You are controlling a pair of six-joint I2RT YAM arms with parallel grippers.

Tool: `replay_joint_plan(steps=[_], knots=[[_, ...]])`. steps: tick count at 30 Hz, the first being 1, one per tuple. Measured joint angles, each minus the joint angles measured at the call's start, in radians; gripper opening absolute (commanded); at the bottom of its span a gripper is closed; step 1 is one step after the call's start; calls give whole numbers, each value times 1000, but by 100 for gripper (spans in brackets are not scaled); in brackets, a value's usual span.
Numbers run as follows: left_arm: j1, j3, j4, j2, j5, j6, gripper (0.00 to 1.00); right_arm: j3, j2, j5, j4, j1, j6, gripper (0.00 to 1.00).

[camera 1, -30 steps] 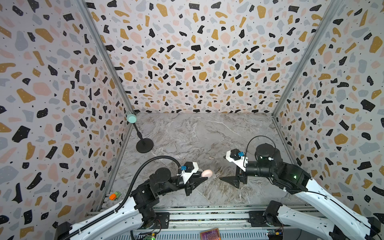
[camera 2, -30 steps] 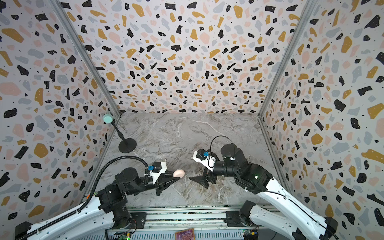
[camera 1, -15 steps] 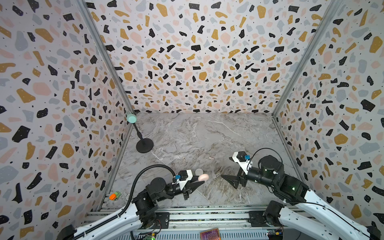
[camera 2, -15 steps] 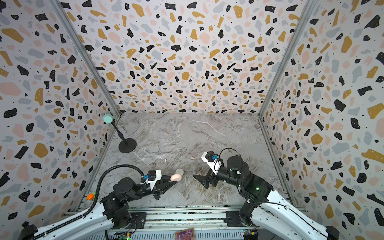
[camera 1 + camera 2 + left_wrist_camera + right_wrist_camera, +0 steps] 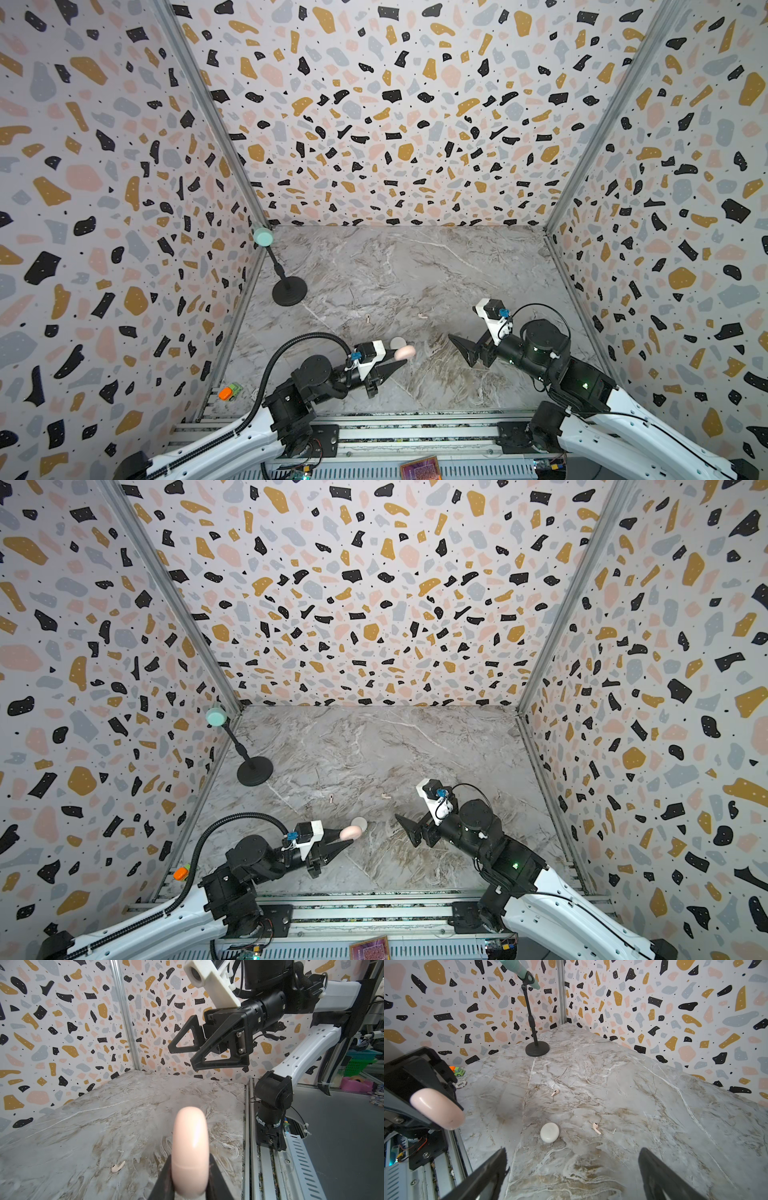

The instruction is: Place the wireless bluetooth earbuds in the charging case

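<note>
My left gripper [image 5: 401, 357] [image 5: 190, 1167] is shut on a pale pink round charging case [image 5: 405, 352] [image 5: 350, 833] [image 5: 190, 1142] [image 5: 437, 1107], lid closed, held edge-up above the marble table. A white round case [image 5: 397, 343] [image 5: 549, 1132] lies closed on the table just behind it. Two pale pink earbuds lie loose farther back: one earbud [image 5: 367, 318] [image 5: 555, 1092] and another earbud [image 5: 422, 316] [image 5: 597, 1128] [image 5: 118, 1166]. My right gripper [image 5: 457, 343] [image 5: 180, 1057] [image 5: 572, 1153] hangs open and empty, facing the held case from the right.
A black microphone stand [image 5: 289, 291] [image 5: 537, 1051] with a teal head [image 5: 263, 237] stands at the back left. A small orange-and-green toy [image 5: 230, 391] [image 5: 457, 1071] and a round chip [image 5: 460, 1084] lie by the left wall. A metal rail [image 5: 415, 428] runs along the front.
The right arm has drawn back to the right, its gripper still open. The left arm has lowered slightly while the pink case stays almost in place.
</note>
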Motion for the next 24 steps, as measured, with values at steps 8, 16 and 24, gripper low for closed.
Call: replay_joint_plan(steps=[8,16,24], knots=[[0,0,39,97,54,-23,0,-37,-26,-44,74,0,1,99],[0,0,63,106,93,-43,0,-55,-27,-61,137,56,0,99],[0,2,59,97,114,-43,0,-54,16,27,175,219,-24,99]])
